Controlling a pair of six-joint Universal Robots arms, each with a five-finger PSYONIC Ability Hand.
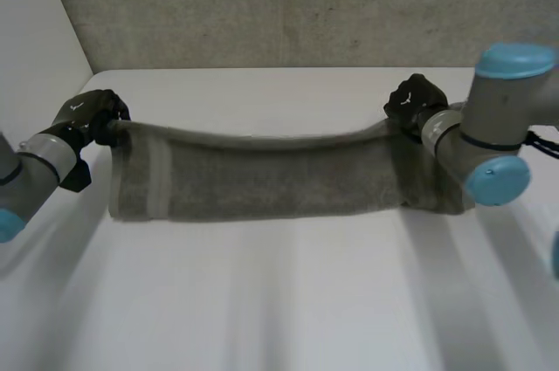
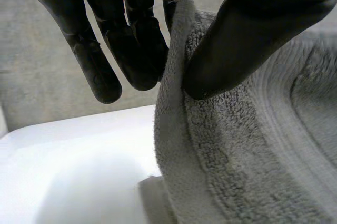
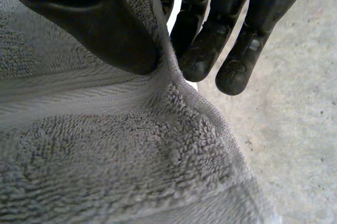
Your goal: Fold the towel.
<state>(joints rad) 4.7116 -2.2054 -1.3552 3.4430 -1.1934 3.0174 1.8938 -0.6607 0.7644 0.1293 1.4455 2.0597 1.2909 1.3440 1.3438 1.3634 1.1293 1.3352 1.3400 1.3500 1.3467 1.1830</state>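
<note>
The fluffy grey terry towel, flat woven band near one end, is held stretched over the smooth white table, top corners pinched thumb-to-fingers by the black left hand and right hand.

The towel is a dull grey-green all over, with a nubby looped pile, a paler, smoother stripe across it near one end, and a flat pale hem along its edge. The left hand and right hand are glossy black, while the arms are grey with light-blue caps. The table is plain white, and the wall is mottled grey, speckled with small dark flecks.
</note>
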